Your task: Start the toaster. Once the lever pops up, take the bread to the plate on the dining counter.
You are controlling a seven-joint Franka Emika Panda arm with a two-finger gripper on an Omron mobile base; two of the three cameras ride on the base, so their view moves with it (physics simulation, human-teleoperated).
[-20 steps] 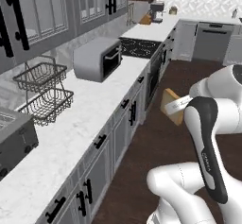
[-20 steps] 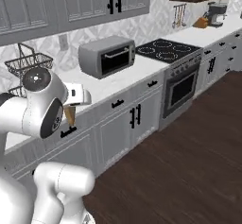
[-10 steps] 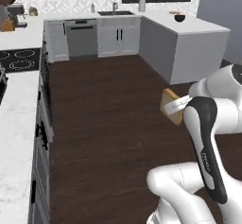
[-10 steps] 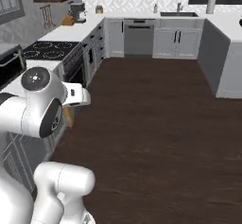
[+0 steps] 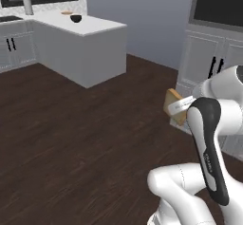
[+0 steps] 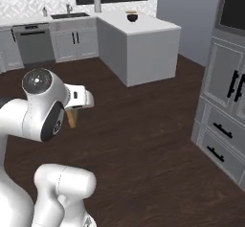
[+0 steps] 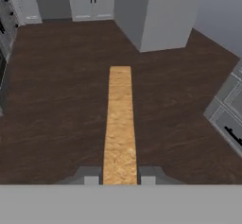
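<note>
Gripping one bread slice (image 7: 119, 124) edge-on, end effector (image 7: 120, 179) closed, one dining counter (image 5: 90, 27) ahead

No legible text, labels, brands or numbers anywhere. A small marking runs along the robot arm (image 5: 209, 160), at 4 o'clock in the left base view. Too blurred to read.

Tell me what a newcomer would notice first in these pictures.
First, the bread, seen edge-on as a golden strip clamped in the gripper above the dark wood floor. Next, the white dining counter jutting into the room ahead, a dark bowl on its far end.
</note>
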